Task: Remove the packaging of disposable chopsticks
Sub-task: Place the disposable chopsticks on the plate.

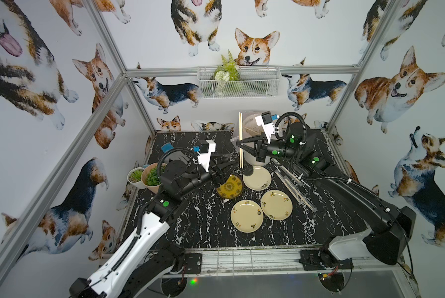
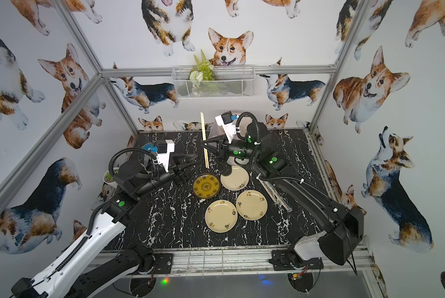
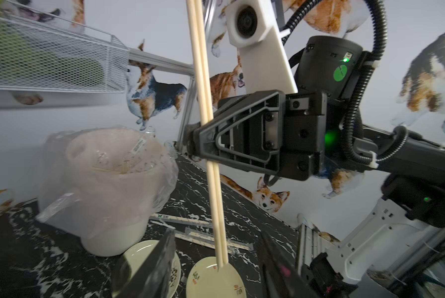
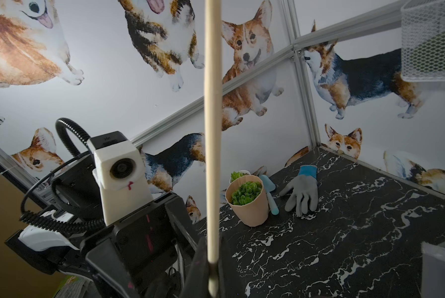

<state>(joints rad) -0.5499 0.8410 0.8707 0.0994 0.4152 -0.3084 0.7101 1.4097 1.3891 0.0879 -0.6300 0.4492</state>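
The right gripper point(image 1: 240, 144) is clamped mid-length on a bare pair of disposable chopsticks point(image 1: 240, 123), upright over the plates point(image 1: 260, 180); the left gripper point(image 1: 229, 171) stands released and empty. They look light, stiff and smooth; the packaging point(image 1: 291, 188) on wrapped pairs beside the plates looks crinkly and slippery, best pinched at an end. The desk point(image 1: 203, 227) is glossy black marble; corgi-papered walls hem it in.

Marble table point(image 1: 203, 227): plates point(image 1: 246, 216), bin point(image 3: 108, 237), pots point(image 4: 247, 209), glove point(image 4: 302, 192) (wrapped chopsticks point(image 3: 180, 219) beside).
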